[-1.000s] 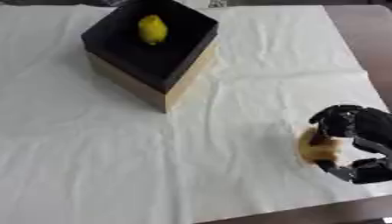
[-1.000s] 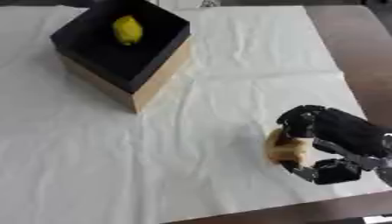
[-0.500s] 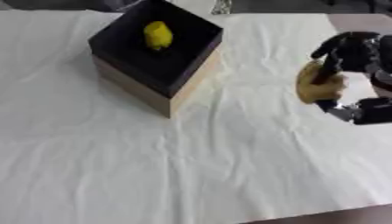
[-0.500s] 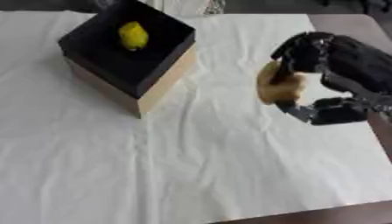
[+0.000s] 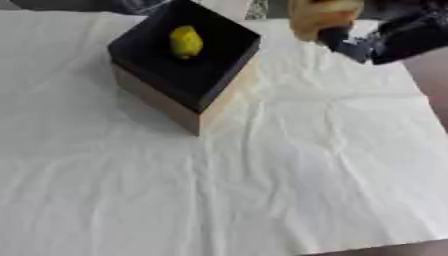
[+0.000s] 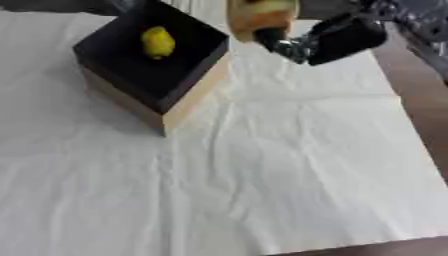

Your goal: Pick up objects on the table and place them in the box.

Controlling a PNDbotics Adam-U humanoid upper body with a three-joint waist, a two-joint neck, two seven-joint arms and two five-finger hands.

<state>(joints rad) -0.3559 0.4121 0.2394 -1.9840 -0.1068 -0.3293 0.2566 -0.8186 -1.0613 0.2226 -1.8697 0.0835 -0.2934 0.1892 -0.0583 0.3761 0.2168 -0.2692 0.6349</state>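
I have the right hand [image 6: 328, 37] up near the top edge of both views, its fingers curled round a tan, rounded object [image 6: 260, 16] that I cannot identify beyond colour and shape. The object hangs in the air above the white cloth [image 6: 289, 165], not touching it, and only its lower part shows, so I cannot say which way its long axis runs. What matters for my coming move is the sideways offset: the box [image 6: 188, 97] sits to the robot's left of the held object and a little nearer the camera, with its dark open interior facing up and a yellow, lemon-like fruit [image 6: 158, 42] already lying inside near the middle. The object is just beside the box's right rim, not yet over the opening, so I judge I need to carry it leftward until it is above the bare dark floor beside the fruit before I let the fingers go. The left hand shows in neither view.
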